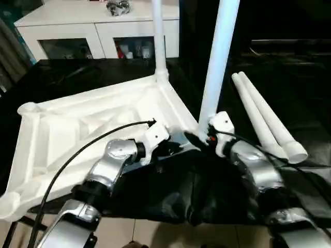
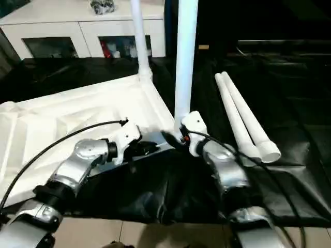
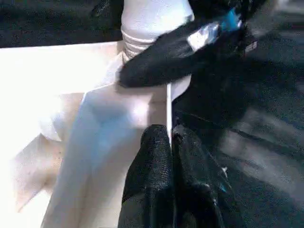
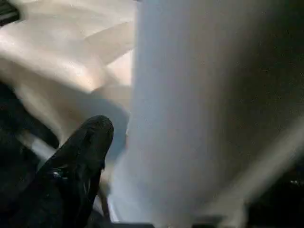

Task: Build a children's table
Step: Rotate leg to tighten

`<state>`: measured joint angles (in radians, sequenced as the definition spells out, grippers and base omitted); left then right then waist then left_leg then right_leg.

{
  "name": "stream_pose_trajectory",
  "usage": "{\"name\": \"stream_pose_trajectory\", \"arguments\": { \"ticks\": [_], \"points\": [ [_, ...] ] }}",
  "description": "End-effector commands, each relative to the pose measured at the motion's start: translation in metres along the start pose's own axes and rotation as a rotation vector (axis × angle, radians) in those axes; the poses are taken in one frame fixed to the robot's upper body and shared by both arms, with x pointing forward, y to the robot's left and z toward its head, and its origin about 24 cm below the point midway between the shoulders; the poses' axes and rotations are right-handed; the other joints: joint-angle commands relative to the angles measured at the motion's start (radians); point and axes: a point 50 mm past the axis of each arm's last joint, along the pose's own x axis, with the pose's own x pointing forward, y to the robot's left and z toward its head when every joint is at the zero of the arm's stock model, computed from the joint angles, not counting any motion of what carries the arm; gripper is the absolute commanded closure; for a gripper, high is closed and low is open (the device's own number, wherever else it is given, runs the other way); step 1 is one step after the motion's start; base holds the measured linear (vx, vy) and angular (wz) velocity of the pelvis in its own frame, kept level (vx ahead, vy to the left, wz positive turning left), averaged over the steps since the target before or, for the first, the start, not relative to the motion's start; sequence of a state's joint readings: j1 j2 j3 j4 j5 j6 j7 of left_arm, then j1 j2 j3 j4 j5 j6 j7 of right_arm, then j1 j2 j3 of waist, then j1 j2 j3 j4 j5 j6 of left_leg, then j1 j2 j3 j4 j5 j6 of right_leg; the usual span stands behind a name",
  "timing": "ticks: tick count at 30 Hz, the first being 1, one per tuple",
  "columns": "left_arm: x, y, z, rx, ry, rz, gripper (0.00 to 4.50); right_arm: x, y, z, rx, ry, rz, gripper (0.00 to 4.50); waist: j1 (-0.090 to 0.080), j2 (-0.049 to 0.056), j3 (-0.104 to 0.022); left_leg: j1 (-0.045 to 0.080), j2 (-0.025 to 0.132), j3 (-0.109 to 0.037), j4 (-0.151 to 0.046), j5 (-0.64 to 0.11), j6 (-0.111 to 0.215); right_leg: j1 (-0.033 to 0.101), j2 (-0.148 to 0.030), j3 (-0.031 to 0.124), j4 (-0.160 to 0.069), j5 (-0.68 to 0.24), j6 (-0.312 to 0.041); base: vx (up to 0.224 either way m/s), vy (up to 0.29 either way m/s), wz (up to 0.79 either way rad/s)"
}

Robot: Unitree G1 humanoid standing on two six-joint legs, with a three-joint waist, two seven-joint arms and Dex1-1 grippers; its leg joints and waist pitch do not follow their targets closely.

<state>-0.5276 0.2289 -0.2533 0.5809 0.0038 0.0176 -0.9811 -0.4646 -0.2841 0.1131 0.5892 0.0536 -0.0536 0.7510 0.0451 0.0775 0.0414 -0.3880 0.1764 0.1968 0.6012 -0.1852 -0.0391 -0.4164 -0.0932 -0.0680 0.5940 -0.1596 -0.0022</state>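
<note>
The white plastic ribbed tabletop [image 1: 93, 129] lies underside-up on black cloth. The left gripper [image 3: 168, 142] pinches its near edge rim. The right gripper [image 1: 199, 138] clasps the upright white tapered tube leg [image 1: 220, 57] at the corner socket; its top is cut off. Two spare white legs [image 1: 266, 119] lie rightward.

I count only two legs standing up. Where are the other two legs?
The two spare legs lie side by side on the black cover, on the robot's right, just beyond the right gripper and right of the tabletop.
</note>
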Motion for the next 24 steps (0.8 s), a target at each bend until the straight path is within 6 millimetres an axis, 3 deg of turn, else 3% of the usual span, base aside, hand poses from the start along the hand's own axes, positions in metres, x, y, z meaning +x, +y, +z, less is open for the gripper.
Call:
{"name": "stream_pose_trajectory", "arguments": {
  "ticks": [1,5,12,24],
  "points": [
    [-0.003,-0.002,0.016,0.063,-0.077,-0.056,4.50,-0.004,0.008,0.002,-0.003,-0.012,0.115,0.61,0.002,-0.022,-0.066,0.012,0.050,-0.020,-0.067,-0.207,0.120,0.057,-0.053,0.036,-0.068,-0.242,-0.232,0.000,0.000,0.00],
    [-0.012,-0.006,0.015,0.067,-0.075,-0.132,4.50,-0.017,0.011,0.005,-0.016,-0.010,0.247,0.61,0.005,-0.022,-0.066,0.011,0.054,-0.022,-0.067,-0.197,0.129,0.057,-0.052,0.036,-0.065,-0.231,-0.238,0.000,0.000,0.00],
    [-0.022,-0.016,0.012,0.058,-0.066,-0.239,4.50,-0.031,0.018,0.006,-0.029,0.031,0.413,0.61,0.014,-0.023,-0.061,0.017,0.055,-0.019,-0.071,-0.234,0.104,0.048,-0.051,0.039,-0.075,-0.315,-0.219,0.000,0.000,0.00],
    [-0.026,-0.018,0.010,0.049,-0.050,-0.265,4.50,-0.034,0.023,0.004,-0.027,0.063,0.472,1.50,0.015,-0.020,-0.064,0.014,0.052,-0.022,-0.070,-0.210,0.096,0.051,-0.051,0.039,-0.072,-0.292,-0.213,0.000,0.000,0.00]
  ]
}}
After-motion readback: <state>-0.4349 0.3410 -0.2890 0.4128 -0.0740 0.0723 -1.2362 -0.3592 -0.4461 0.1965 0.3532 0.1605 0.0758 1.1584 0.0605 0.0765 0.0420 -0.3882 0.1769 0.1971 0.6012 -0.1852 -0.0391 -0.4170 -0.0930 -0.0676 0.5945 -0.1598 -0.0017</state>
